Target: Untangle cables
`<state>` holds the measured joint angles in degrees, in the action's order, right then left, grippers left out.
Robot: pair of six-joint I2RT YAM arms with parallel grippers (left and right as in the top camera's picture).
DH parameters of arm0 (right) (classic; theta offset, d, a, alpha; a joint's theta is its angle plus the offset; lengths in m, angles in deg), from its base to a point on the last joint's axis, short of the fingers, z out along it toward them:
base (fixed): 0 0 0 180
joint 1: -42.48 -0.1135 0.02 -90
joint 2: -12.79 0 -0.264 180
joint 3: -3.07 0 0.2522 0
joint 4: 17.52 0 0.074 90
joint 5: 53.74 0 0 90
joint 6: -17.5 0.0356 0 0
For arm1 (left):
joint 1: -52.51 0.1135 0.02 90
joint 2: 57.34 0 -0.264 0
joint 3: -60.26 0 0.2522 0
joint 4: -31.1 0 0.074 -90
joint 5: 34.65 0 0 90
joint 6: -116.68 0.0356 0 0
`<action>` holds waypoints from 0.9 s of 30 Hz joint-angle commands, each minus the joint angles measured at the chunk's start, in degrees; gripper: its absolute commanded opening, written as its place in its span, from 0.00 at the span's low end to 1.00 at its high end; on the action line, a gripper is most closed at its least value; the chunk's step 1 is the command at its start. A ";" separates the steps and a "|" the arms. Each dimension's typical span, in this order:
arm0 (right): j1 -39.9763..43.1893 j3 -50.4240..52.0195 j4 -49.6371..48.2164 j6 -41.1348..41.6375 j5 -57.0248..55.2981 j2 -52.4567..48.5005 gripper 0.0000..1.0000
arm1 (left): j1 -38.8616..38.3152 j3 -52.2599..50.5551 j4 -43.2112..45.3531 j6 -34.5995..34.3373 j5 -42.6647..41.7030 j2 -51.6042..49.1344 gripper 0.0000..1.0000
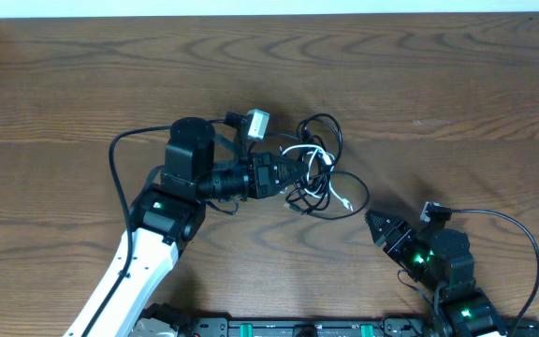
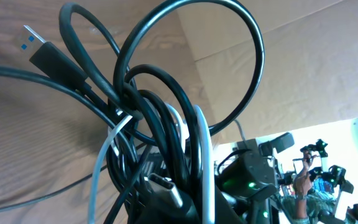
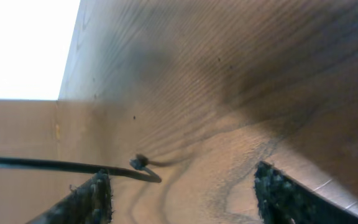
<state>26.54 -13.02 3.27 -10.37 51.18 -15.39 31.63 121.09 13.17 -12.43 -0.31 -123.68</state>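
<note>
The cables (image 1: pixel 314 168) hang in one knot above the table's middle: black loops with a white strand (image 1: pixel 303 150) through them. My left gripper (image 1: pixel 291 176) reaches in from the left and is shut on the knot's left side. In the left wrist view the black loops (image 2: pixel 160 106) crowd the lens, with a blue-tipped USB plug (image 2: pixel 35 42), a silver plug (image 2: pixel 165 186) and the white cable (image 2: pixel 202 155). My right gripper (image 1: pixel 372 223) sits below and right of the knot, open and empty (image 3: pixel 182 186). A thin cable end (image 3: pixel 140 163) lies just beyond its left finger (image 3: pixel 95 196).
The left arm's grey wrist camera sits at the knot's upper left. The left arm's thick cord (image 1: pixel 115 164) loops out to the left, and the right arm's cord (image 1: pixel 524 234) arcs at the right. Bare wooden table (image 1: pixel 438 84) stretches to the far edge.
</note>
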 commanded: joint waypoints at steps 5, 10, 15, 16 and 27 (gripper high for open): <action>-0.07 0.22 -1.53 -0.98 6.45 0.04 0.70 | -0.09 1.90 0.17 1.90 1.27 -4.22 0.08; -0.07 0.22 -10.32 1.53 21.09 0.04 0.65 | -0.74 1.90 0.20 0.28 1.25 -7.10 0.08; -0.09 0.22 -15.52 7.26 25.97 0.04 0.57 | -3.76 1.90 1.73 0.37 1.27 -8.11 0.08; -0.09 0.22 -15.52 9.29 25.94 0.04 0.57 | -4.35 1.90 2.21 0.57 1.29 -8.15 0.08; -0.07 0.22 -17.55 10.27 18.12 0.04 0.58 | -9.42 1.90 3.58 2.05 1.01 -8.13 0.08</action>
<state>26.54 -12.85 -13.50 -0.89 72.82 -15.44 23.54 121.09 16.28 -12.24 1.68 -131.97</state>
